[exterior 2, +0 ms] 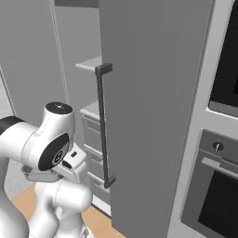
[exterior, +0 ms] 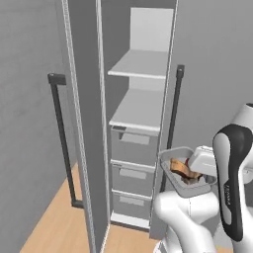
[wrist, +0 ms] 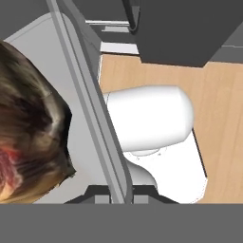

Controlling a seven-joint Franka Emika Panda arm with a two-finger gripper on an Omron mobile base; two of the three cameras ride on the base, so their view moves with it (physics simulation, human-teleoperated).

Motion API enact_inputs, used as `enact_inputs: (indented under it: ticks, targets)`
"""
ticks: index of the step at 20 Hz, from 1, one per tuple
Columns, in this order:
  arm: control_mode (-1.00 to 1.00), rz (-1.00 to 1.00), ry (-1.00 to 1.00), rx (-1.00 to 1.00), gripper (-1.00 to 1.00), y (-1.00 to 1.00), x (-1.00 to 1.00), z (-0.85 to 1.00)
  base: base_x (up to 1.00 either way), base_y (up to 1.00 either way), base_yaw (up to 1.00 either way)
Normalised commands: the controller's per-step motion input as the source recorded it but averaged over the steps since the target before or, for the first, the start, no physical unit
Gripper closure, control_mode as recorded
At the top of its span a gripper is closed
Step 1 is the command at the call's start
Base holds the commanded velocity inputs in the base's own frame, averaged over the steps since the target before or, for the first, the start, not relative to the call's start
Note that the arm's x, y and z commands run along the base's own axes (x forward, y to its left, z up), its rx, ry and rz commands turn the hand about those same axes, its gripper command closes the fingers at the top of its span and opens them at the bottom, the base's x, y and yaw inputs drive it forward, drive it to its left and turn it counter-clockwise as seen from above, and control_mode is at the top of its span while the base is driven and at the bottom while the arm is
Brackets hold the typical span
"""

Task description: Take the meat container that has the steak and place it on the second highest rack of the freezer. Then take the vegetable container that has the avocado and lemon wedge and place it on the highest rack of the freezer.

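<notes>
Carrying the meat container (exterior: 187, 172) is the step in hand: the clear tub rides on the end of the arm, tilted, at about 4 o'clock in the left base view, with the steak (exterior: 182, 168) lying inside it. In the hand view the steak (wrist: 28, 133) sits at 9 o'clock, close under the camera, and the tub's rim runs diagonally past it down to the fingers (wrist: 124, 192) at 6 o'clock. They appear to pinch that rim, though the tips themselves are barely visible, so this is a judgement.

The freezer (exterior: 94, 123) stands with its door swung wide, its long dark handle (exterior: 63, 143) at 9 o'clock. Inside, the second highest rack (exterior: 137, 111) lies bare directly above the grey drawers (exterior: 133, 146), and the highest rack (exterior: 141, 65) sits above it at 12 o'clock. The tub hangs below and to the right of both shelves, roughly level with the top drawer and outside the cabinet.

Next, the arm will likely need to lift the tub above the lower shelf's front edge, level it so the steak does not slide, then reach toward 11 o'clock into the opening, keeping clear of the right-hand door (exterior 2: 153, 116).
</notes>
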Motion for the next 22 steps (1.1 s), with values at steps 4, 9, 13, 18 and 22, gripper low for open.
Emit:
enact_inputs:
  ticks: [4, 9, 13, 18, 22]
  targets:
    - [1.00, 0.00, 0.00, 0.00, 1.00, 0.00, 0.00, 0.00, 0.43, 0.27, -0.26]
    - [1.00, 0.00, 0.00, 0.00, 1.00, 0.00, 0.00, 0.00, 0.38, 0.30, -0.18]
    - [1.00, 0.00, 0.00, 0.00, 1.00, 0.00, 0.00, 0.00, 0.22, 0.20, -0.08]
    - [1.00, 0.00, 0.00, 0.00, 1.00, 0.00, 0.00, 0.00, 0.12, 0.11, -0.10]
    - [1.00, 0.00, 0.00, 0.00, 1.00, 0.00, 0.00, 0.00, 0.18, 0.20, -0.18]
